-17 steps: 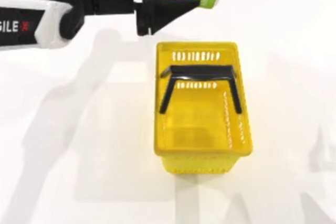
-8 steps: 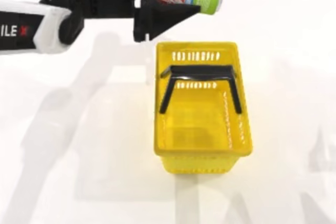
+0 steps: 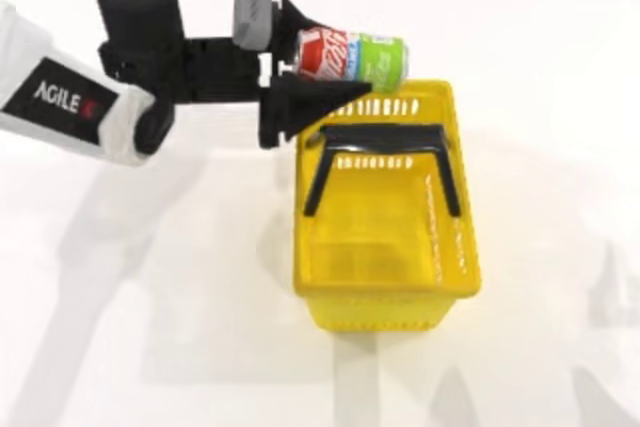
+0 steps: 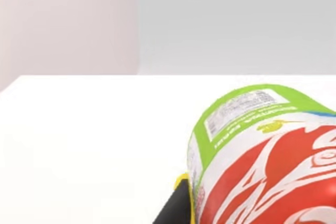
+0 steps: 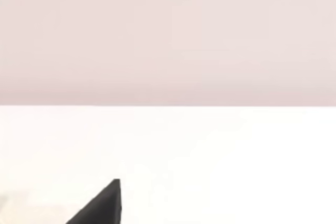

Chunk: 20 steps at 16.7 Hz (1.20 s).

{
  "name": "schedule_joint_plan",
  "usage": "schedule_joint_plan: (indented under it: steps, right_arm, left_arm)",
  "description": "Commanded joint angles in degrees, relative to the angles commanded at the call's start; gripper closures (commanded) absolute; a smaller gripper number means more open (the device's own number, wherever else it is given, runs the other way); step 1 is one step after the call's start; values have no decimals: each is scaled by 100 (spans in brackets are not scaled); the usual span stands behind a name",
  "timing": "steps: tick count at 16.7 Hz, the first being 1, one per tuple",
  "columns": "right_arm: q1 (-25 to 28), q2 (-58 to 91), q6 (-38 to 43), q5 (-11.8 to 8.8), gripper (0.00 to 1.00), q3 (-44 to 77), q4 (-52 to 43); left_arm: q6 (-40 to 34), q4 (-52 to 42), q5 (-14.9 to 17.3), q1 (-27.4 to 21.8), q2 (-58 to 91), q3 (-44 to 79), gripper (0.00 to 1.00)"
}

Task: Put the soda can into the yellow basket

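Observation:
The soda can point(image 3: 352, 55) lies on its side in the air, red band toward my left arm and green end pointing right. My left gripper point(image 3: 335, 57) is shut on it, one black finger point(image 3: 322, 99) showing below the can. The can hangs just over the far rim of the yellow basket point(image 3: 380, 315), whose black handle point(image 3: 380, 137) is folded across its far half. In the left wrist view the can point(image 4: 262, 161) fills the lower corner beside a black finger point(image 4: 176, 208). My right arm is outside the top view; its wrist view shows only one black fingertip point(image 5: 102, 205).
The white table point(image 3: 150, 277) spreads around the basket on all sides. A pale wall point(image 5: 168, 35) stands behind the table's far edge. Nothing lies inside the basket.
My left arm has swung toward the near side with the can, bringing it from beyond the basket to just over the basket's far rim. The basket has not moved.

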Motion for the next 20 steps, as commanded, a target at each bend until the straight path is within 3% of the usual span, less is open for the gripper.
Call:
schedule_joint_plan:
  steps: [6,19,20]
  right_arm:
    - [0,0,0,0,0,0,0]
    - [0,0,0,0,0,0,0]
    - [0,0,0,0,0,0,0]
  left_arm:
    - [-9,257,-13,25,194,-105,100]
    - [-9,257,-13,25,194,-105,2]
    - [-9,257,-13,25,194,-105,0]
